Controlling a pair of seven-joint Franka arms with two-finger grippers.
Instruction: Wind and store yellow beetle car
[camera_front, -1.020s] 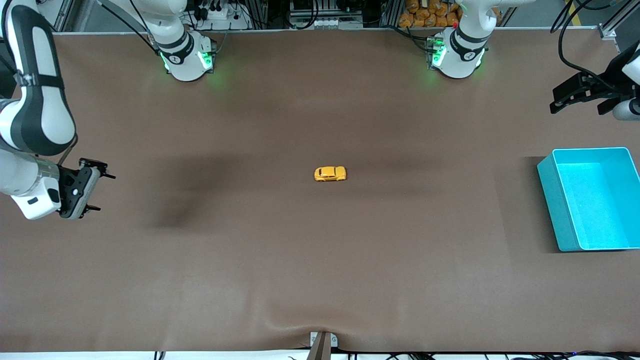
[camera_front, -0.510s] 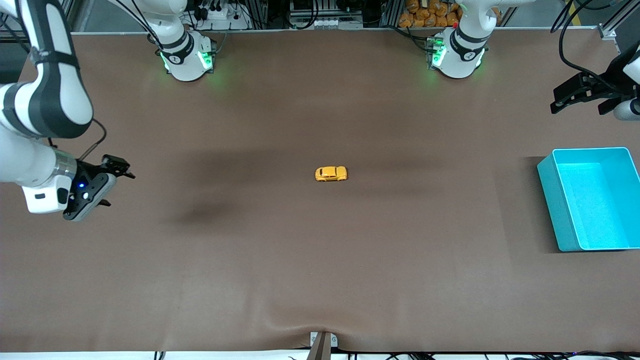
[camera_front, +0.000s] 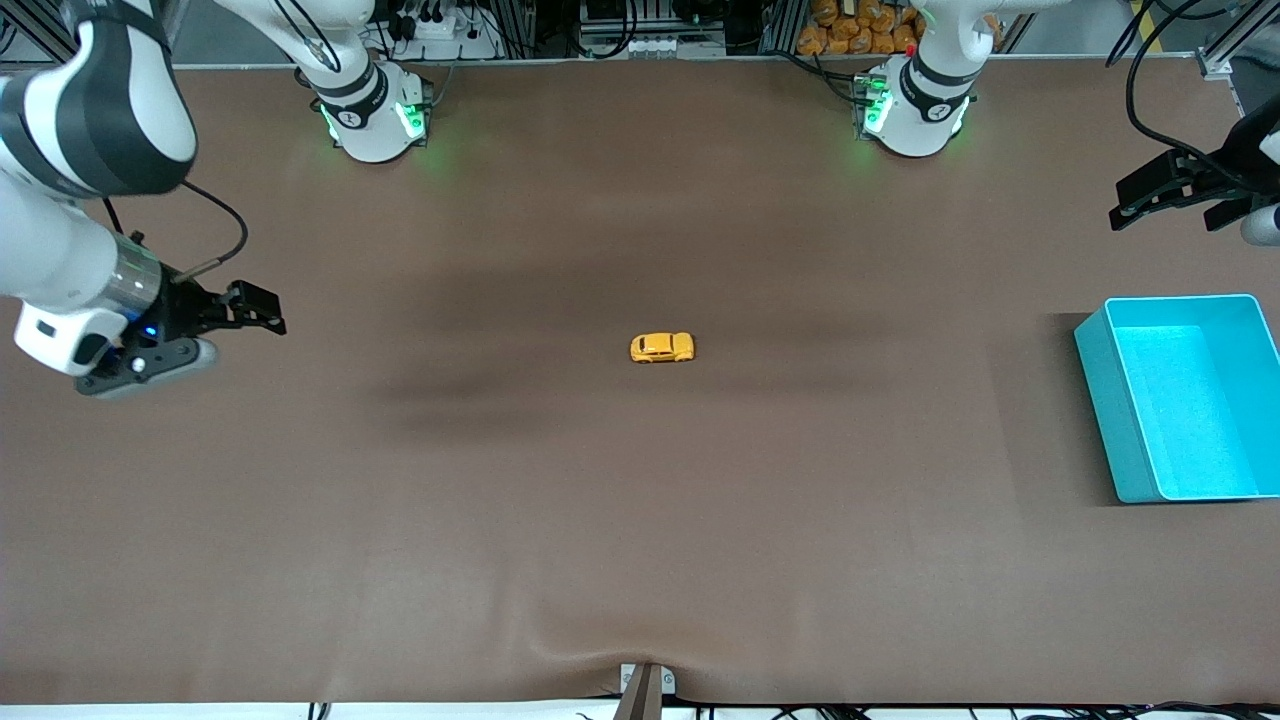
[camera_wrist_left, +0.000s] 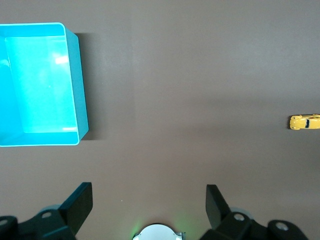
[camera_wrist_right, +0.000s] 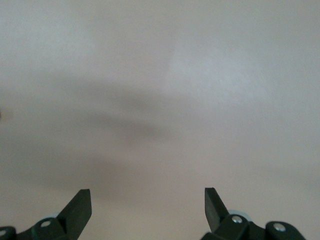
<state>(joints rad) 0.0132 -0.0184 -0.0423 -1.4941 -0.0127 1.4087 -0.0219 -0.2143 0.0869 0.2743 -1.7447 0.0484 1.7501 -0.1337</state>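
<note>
Nearest the front camera, a small grey metal bracket (camera_front: 645, 685) sits at the edge of the brown cloth-covered table (camera_front: 640, 520), where the cloth puckers slightly. Farther from the camera, toward the left arm's end of the table, stands the open turquoise plastic bin (camera_front: 1180, 397), rectangular, with nothing visible inside it. At about the same depth, in the middle of the table and well apart from the bin, the tiny yellow-orange toy beetle car (camera_front: 661, 347) rests on its wheels, lying lengthwise along the table; nothing touches it. The right gripper (camera_front: 262, 308) hangs in the air over the right arm's end of the table, well apart from the car, and in the right wrist view its two black fingers (camera_wrist_right: 75, 210) stand spread wide with only bare cloth between them, grasping nothing. The left gripper (camera_front: 1170, 187) hangs over the left arm's end of the table, over cloth just past the bin toward the robots' bases; its fingers (camera_wrist_left: 80, 205) are likewise spread wide and hold nothing. Farthest off, the two white arm bases (camera_front: 375, 115) with green lights stand along the table's edge.
</note>
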